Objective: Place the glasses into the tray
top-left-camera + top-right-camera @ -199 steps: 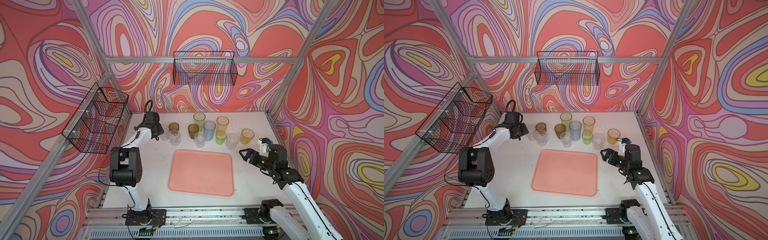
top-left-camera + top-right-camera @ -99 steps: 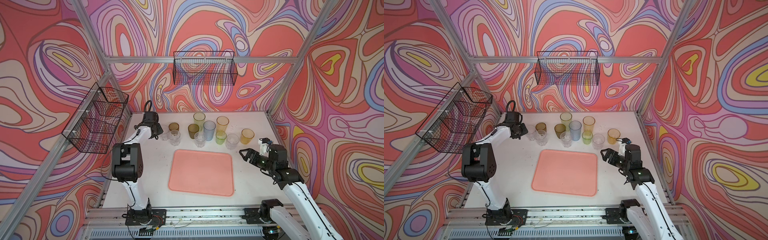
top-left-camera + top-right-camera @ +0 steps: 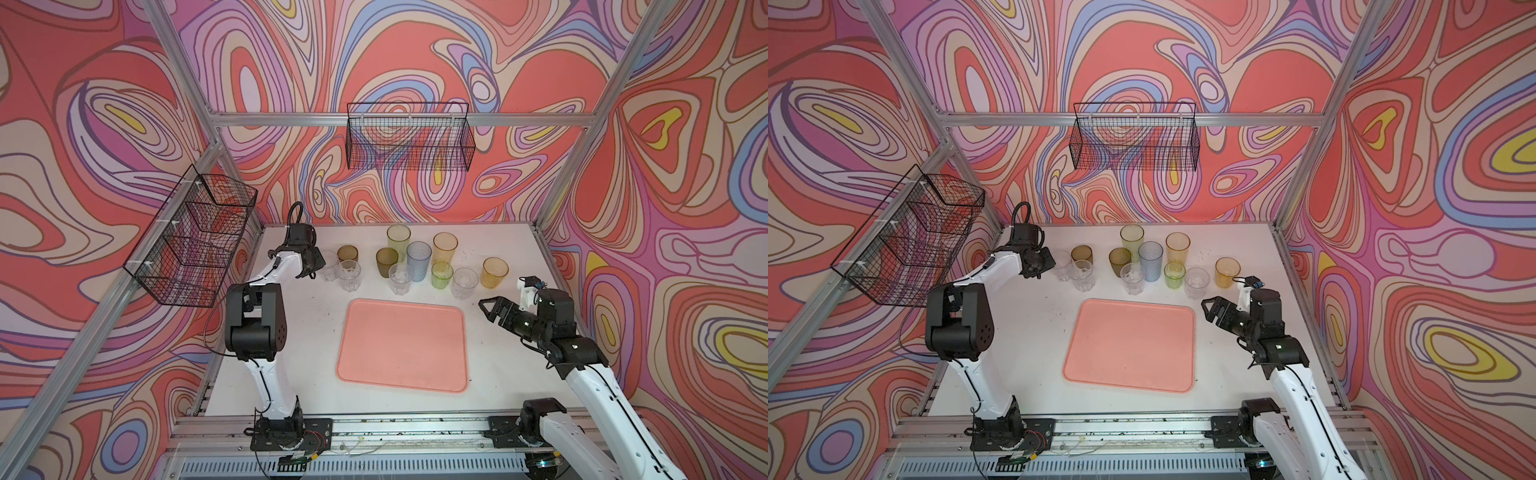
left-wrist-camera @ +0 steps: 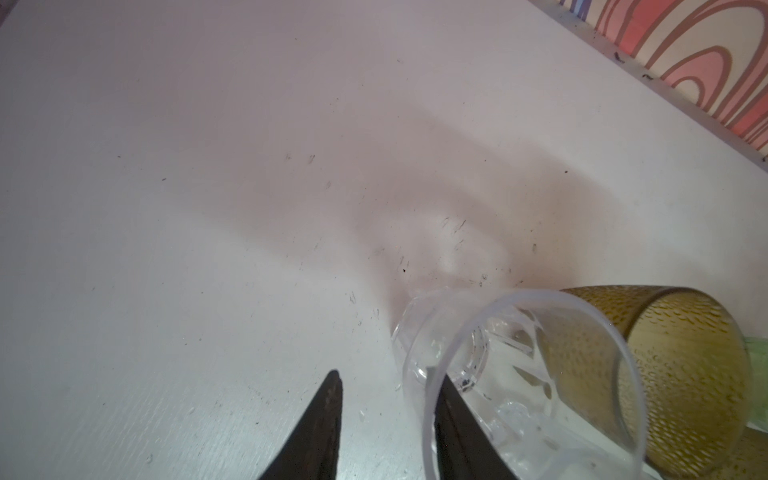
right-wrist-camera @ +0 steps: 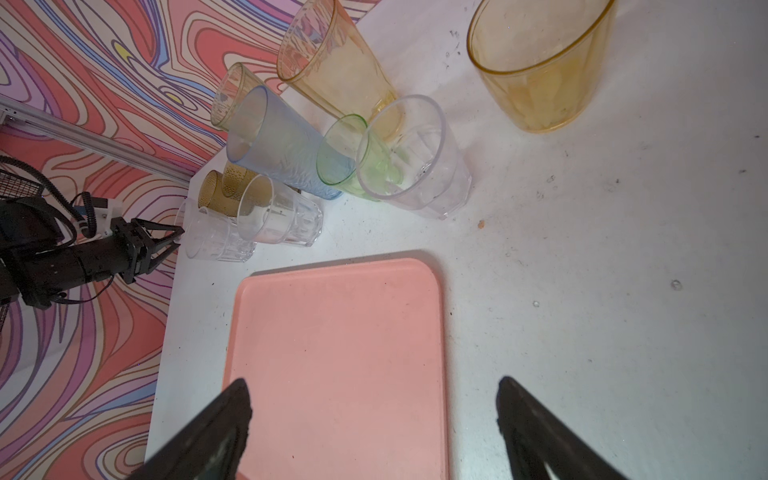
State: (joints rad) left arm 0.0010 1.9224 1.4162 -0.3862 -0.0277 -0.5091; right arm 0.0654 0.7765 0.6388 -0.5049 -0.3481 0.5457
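Several glasses stand upright in a loose row behind the empty pink tray (image 3: pixel 403 345) (image 3: pixel 1129 345) (image 5: pixel 336 332). The leftmost clear glass (image 3: pixel 329 266) (image 3: pixel 1061 266) (image 4: pixel 519 374) has my left gripper (image 3: pixel 318 266) (image 3: pixel 1048 264) (image 4: pixel 386 376) at its rim. One finger is inside the glass and one outside, with a gap still showing by the outer finger. A brown glass (image 4: pixel 685 374) stands right behind it. My right gripper (image 3: pixel 492 309) (image 3: pixel 1210 309) (image 5: pixel 372 382) hovers wide open and empty over the tray's right edge, near a clear glass (image 3: pixel 464 282) and an amber glass (image 3: pixel 494 272).
Tall yellow (image 3: pixel 398 239), blue-grey (image 3: pixel 418 257) and orange (image 3: pixel 445 245) tumblers stand close together at the back. Black wire baskets hang on the back wall (image 3: pixel 409 137) and the left wall (image 3: pixel 195 237). Aluminium frame posts border the white table.
The left gripper's jaws have narrowed around the clear glass's rim and the left arm's elbow has shifted slightly. The right arm has not moved.
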